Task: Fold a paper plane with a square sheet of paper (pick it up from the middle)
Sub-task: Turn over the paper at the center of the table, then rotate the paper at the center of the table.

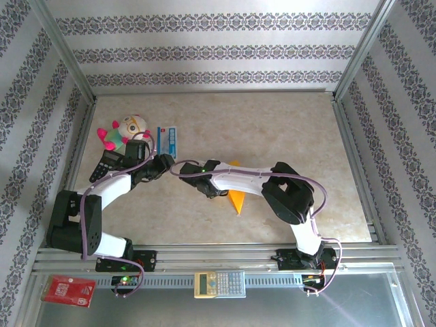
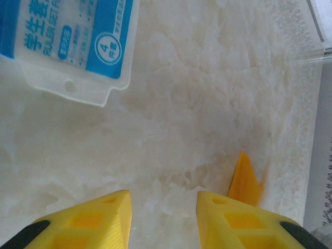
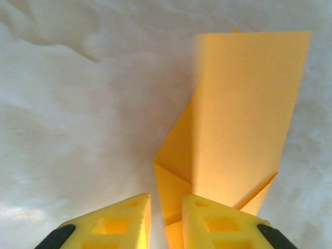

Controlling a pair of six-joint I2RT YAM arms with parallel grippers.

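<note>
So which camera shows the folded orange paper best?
The right wrist view: the folded paper lies close up, with its creases and layered flaps clear. The top view gives just a pointed tip poking out from under the right arm. The left wrist view catches one small corner.

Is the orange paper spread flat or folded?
Folded: the paper shows overlapping layers and creases up close, and a pointed tip from above.
</note>
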